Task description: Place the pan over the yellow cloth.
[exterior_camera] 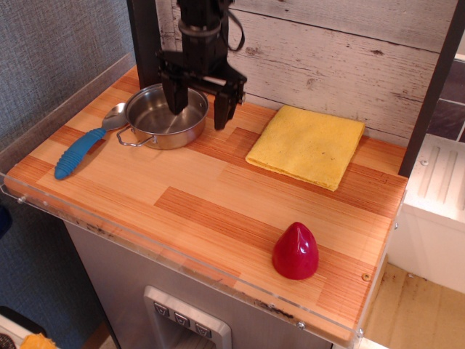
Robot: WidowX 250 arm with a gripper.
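The pan (161,122), a small shiny steel pot with wire loop handles, sits on the wooden table at the back left. The yellow cloth (308,144) lies flat to its right, apart from it. My gripper (198,114) is open and straddles the pan's right rim: one finger (176,100) hangs inside the pan, the other (221,113) outside it to the right. Nothing is held.
A blue-handled metal spoon (81,149) lies against the pan's left side. A red egg-shaped object (295,251) stands near the front right. A clear plastic lip runs along the table's front and right edges. The plank wall stands close behind.
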